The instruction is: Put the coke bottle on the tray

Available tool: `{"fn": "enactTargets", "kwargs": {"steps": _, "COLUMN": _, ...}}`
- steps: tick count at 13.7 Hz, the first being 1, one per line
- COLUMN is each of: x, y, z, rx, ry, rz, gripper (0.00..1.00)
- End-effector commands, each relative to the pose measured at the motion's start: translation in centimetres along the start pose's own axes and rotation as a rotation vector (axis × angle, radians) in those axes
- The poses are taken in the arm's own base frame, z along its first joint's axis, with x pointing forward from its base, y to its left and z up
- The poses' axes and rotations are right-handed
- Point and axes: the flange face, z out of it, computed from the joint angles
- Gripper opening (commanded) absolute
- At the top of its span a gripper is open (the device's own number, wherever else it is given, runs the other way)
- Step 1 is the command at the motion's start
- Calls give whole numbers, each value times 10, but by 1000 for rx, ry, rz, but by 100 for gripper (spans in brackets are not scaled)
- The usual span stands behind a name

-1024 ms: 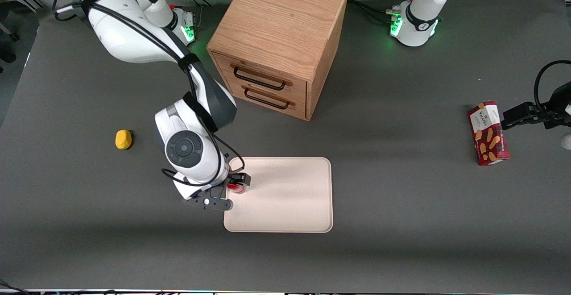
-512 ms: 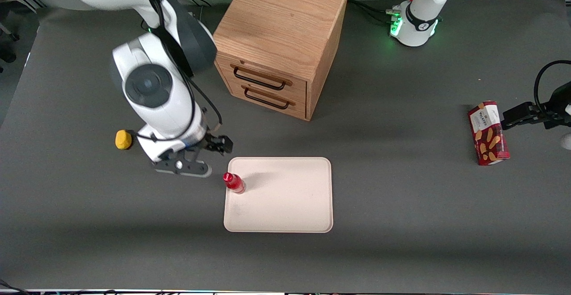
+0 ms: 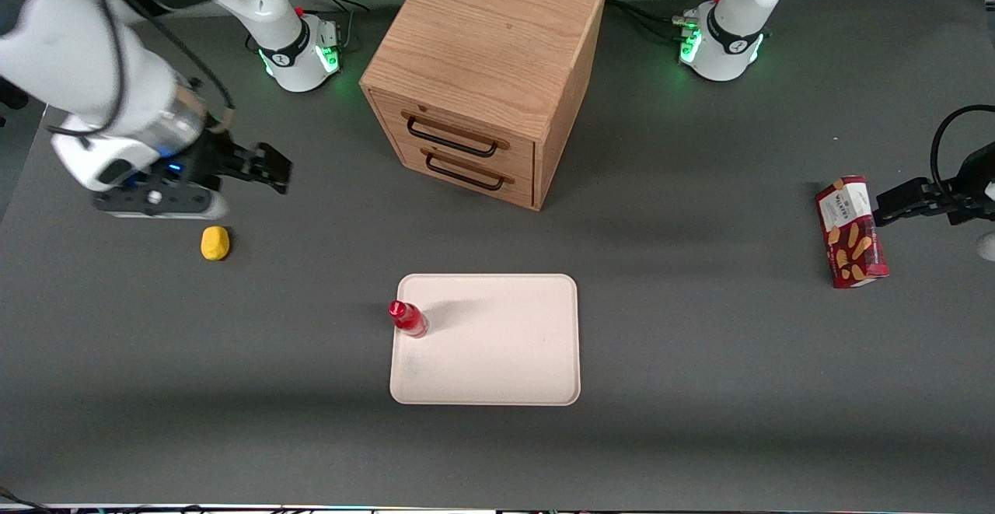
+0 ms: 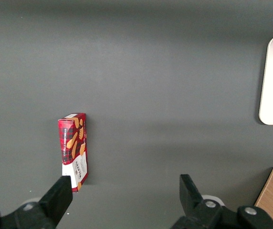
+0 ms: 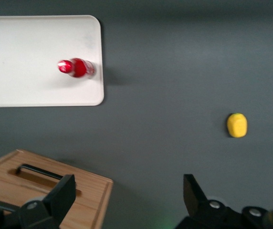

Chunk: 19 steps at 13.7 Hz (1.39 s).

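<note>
one red coke bottle [image 3: 407, 319] (upright) on tray [image 3: 497, 351], tool [image 3: 268, 166] apart.

Dark grey matte table [image 3: 699, 389], 4 items directly on it, plus 2 arm bases farthest from the front camera. Tray [image 3: 497, 358] lies flat mid-table, nearest the camera of the lot. Wooden 2-drawer cabinet [image 3: 486, 71] sits farther from the camera than the tray, both drawers shut, fronts facing the camera at an angle. Yellow lump [image 3: 215, 243] toward the working arm's end, well apart from the tray. Red biscuit box [image 3: 851, 232] toward the parked arm's end, lying flat. Hand [image 3: 264, 168] hangs above the table near the yellow lump, fingers spread, nothing between them.
</note>
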Motion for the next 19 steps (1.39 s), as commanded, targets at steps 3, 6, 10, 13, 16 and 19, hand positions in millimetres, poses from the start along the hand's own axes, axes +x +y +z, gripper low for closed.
{"fn": "enactTargets", "kwargs": {"steps": 3, "x": -17, "y": 95, "z": 1, "rx": 5, "ry": -6, "rz": -116, "gripper": 100}}
{"fn": "enactTargets", "kwargs": {"steps": 6, "x": -10, "y": 156, "z": 1, "rx": 19, "ry": 20, "rz": -123, "gripper": 100}}
{"fn": "enactTargets", "kwargs": {"steps": 10, "x": -12, "y": 195, "z": 5, "rx": 22, "ry": 42, "rz": -94, "gripper": 100}}
{"fn": "enactTargets", "kwargs": {"steps": 13, "x": -12, "y": 194, "z": 1, "rx": 17, "ry": 51, "rz": -90, "gripper": 100}}
{"fn": "enactTargets", "kwargs": {"steps": 16, "x": -11, "y": 193, "z": 0, "rx": 15, "ry": 55, "rz": -86, "gripper": 100}}
{"fn": "enactTargets", "kwargs": {"steps": 19, "x": -11, "y": 195, "z": -1, "rx": 6, "ry": 53, "rz": -75, "gripper": 100}}
